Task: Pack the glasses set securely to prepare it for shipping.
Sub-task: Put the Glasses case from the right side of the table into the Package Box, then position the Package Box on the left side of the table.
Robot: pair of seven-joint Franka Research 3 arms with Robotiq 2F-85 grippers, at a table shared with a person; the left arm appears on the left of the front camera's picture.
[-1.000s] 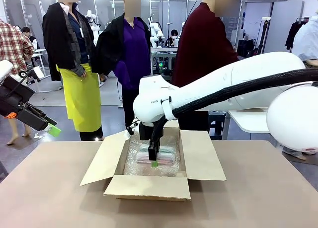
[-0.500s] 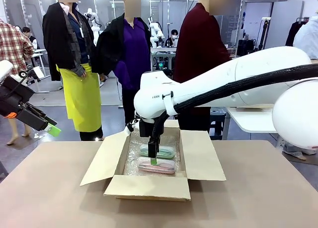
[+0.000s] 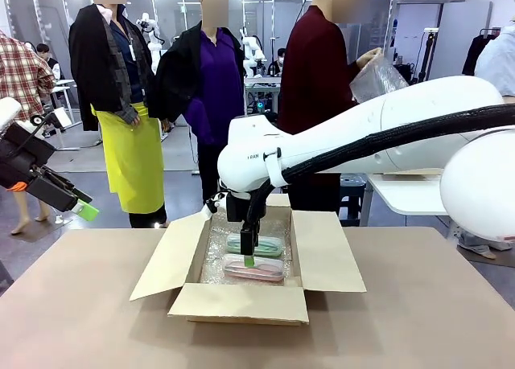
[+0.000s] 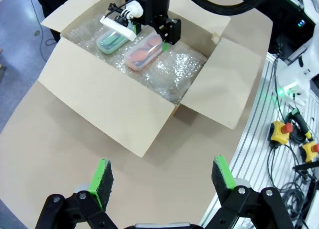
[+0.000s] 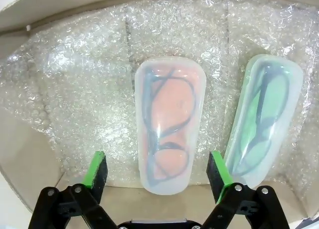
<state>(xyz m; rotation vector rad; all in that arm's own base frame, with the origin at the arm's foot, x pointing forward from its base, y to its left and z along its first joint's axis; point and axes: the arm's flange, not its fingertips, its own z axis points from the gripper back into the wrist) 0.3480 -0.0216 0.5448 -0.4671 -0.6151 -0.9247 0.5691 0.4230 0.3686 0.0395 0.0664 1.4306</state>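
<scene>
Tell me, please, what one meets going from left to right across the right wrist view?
Green finger pad → translucent pink glasses case → second green finger pad → mint green glasses case, both cases lying on bubble wrap.

The pink case (image 5: 169,134) was translucent, perhaps orange-tinted inside, over dark-rimmed glasses (image 5: 167,121); the mint green case (image 5: 261,119) likewise translucent. The bubble wrap (image 5: 84,89) was clear and dimpled, the box (image 3: 240,301) plain brown.
</scene>
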